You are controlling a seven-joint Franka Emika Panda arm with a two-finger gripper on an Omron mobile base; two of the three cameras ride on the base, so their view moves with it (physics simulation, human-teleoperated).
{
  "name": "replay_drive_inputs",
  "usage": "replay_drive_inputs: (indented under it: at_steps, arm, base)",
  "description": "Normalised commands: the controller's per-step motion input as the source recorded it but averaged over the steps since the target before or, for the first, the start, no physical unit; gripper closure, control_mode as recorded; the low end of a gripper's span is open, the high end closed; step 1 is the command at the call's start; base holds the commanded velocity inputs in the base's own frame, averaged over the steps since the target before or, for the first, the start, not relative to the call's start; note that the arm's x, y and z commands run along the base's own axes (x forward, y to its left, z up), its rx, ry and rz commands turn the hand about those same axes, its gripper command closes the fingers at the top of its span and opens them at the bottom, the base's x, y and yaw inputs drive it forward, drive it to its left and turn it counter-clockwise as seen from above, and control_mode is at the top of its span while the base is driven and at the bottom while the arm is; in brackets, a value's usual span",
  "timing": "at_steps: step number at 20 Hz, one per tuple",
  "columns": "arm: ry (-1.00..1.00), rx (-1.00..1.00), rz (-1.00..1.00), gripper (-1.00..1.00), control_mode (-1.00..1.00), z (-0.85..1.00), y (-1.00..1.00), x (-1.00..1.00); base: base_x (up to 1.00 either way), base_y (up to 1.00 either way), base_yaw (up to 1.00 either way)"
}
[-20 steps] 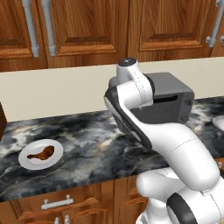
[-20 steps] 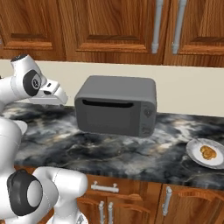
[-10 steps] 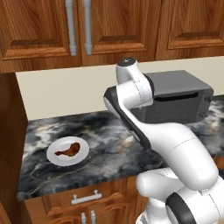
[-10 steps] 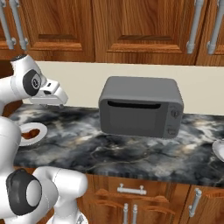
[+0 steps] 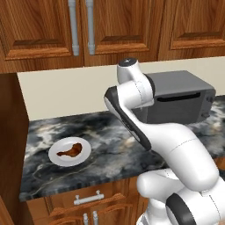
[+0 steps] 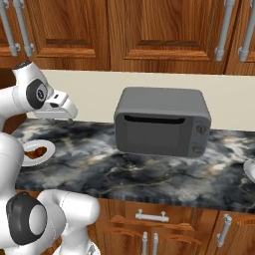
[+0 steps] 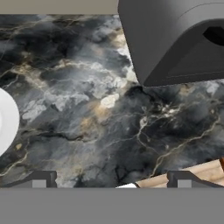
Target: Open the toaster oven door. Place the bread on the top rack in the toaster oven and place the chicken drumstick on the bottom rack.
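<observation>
A: One plate [image 5: 69, 152] far left on the desk [image 5: 105, 140], chicken drumstick [image 5: 71, 150] on it. Toaster oven [image 6: 162, 121] right of centre, toaster oven door [image 6: 155, 138] shut.

B: Fingers?

A: Gripper [image 7: 111, 180] hangs over bare marble between plate and oven, fingers [image 7: 41, 179] spread wide, nothing between them. A second plate rim [image 6: 250, 171] shows at the far right edge; can't tell what's on it.

B: So the door comes first.

A: I'd say so. Come at the dark slot along the door's top edge, hook it squarely, then pull out and down around the bottom hinge. Don't drag the whole oven forward.
</observation>
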Motion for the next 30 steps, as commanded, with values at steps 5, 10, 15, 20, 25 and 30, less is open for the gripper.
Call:
replay_drive_inputs:
  at_steps: [5,10,15,20,25,30]
  arm:
    - [0.0,0.0,0.0,-1.0,1.0,0.0,0.0,0.0]
    - [-0.01,0.02,-0.01,-1.0,-1.0,-0.02,-0.03,-0.01]
    - [-0.14,0.35,-0.14,-1.0,-1.0,-0.09,-0.34,-0.06]
    - [-0.11,0.3,-0.09,-1.0,-1.0,-0.1,-0.54,-0.21]
    - [-0.09,0.32,-0.02,-1.0,-1.0,-0.09,-0.68,-0.14]
    - [0.01,0.16,-0.01,-1.0,-1.0,-0.1,-0.68,0.0]
  base:
    - [0.0,0.0,0.0]
    - [-0.02,0.0,0.0]
    - [0.0,0.0,0.0]
    - [0.0,0.0,0.0]
    - [0.0,0.0,0.0]
    - [0.0,0.0,0.0]
